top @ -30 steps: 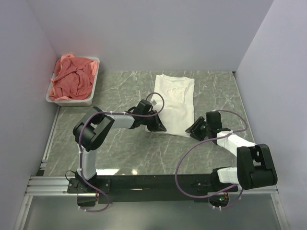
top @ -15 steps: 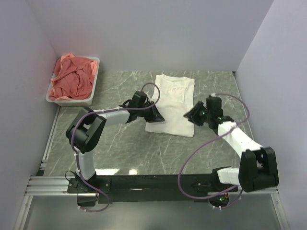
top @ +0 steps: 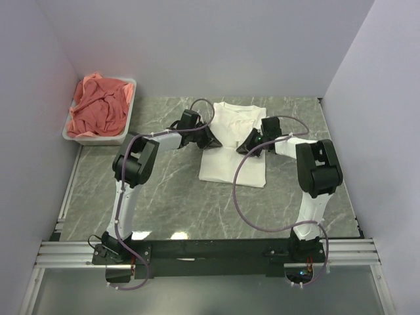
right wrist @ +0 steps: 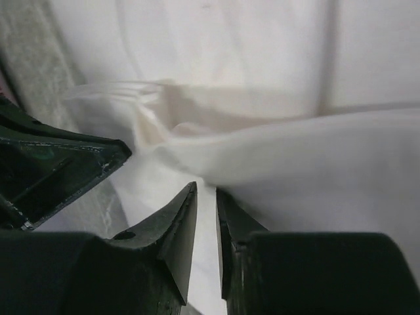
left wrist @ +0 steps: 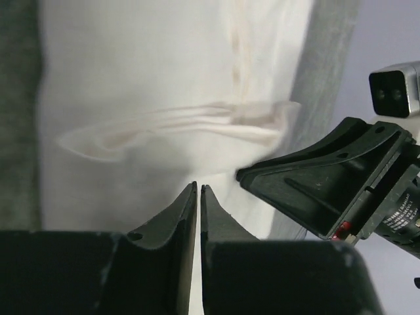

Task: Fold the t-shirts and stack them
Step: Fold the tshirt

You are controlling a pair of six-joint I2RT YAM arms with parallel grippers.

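**Top view.** The white t-shirt (top: 231, 167) lies flat on the table (top: 164, 203), already narrowed to a long strip. Its long axis runs straight away from the arm bases, collar at the far end and hem at the near end. Your left gripper (top: 211, 140) sits well in from the strip's left long edge and your right gripper (top: 247, 144) well in from its right long edge. Both are about halfway along the strip and face each other across its short axis. Each arm is nearer its own edge. The salmon-pink t-shirts (top: 98, 108) are heaped in the white tub (top: 125, 136) at the far left, well apart from both grippers.

**Left wrist.** The left fingers are pressed almost together, with only a thin slit between them. You cannot tell from here whether cloth is caught in the slit. A raised ridge (left wrist: 177, 123) crosses the shirt just beyond the tips, running toward the right gripper.

**Right wrist.** The right fingers stand close together with a narrow gap. A thick fold (right wrist: 295, 151) of white cloth runs right down to their tips, so they look to be pinching it.

**Judgement.** The next move turns on that cross line. The fold must go along the long axis, so keep both grippers level with each other.
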